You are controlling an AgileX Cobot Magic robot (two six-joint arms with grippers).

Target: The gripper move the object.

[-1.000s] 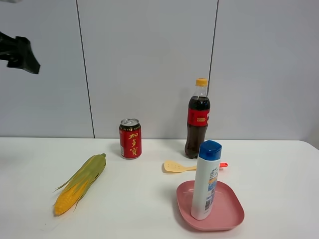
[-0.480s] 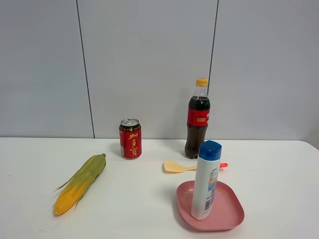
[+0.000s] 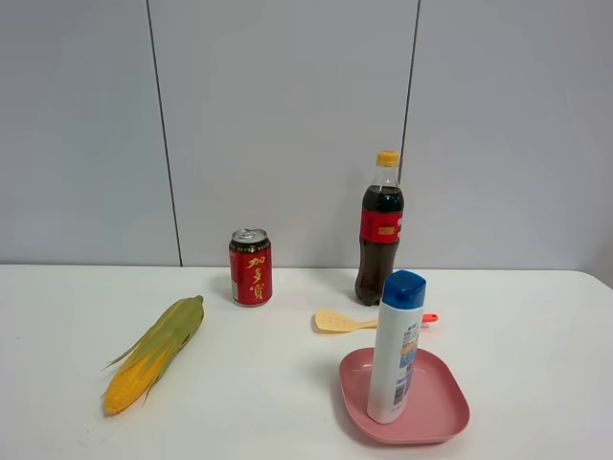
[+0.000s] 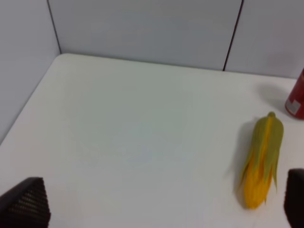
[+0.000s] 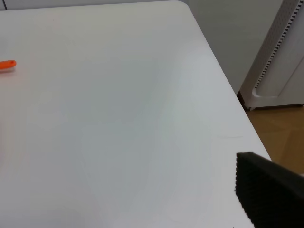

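Observation:
The white bottle [image 3: 395,356] with a blue cap stands upright on a pink plate [image 3: 442,412] at the front right of the table. No gripper shows in the exterior view. In the left wrist view my left gripper [image 4: 161,205] is open and empty, its black fingertips [image 4: 26,204] at the two sides of the picture, high above bare table near the corn [image 4: 261,159]. Of my right gripper only one black finger [image 5: 270,194] shows, far to one side, over the table's right edge. Neither wrist view shows the bottle.
A cola bottle [image 3: 380,230] with a yellow cap and a red can [image 3: 250,266] stand at the back. A corn cob [image 3: 153,353] lies front left. A yellow spatula [image 3: 343,321] with an orange handle [image 5: 7,65] lies behind the plate. A white cabinet [image 5: 285,57] stands beyond the table's right edge.
A dark part of the left arm at the exterior view's upper left a second ago has left the picture. The bottle and the other things have not moved.

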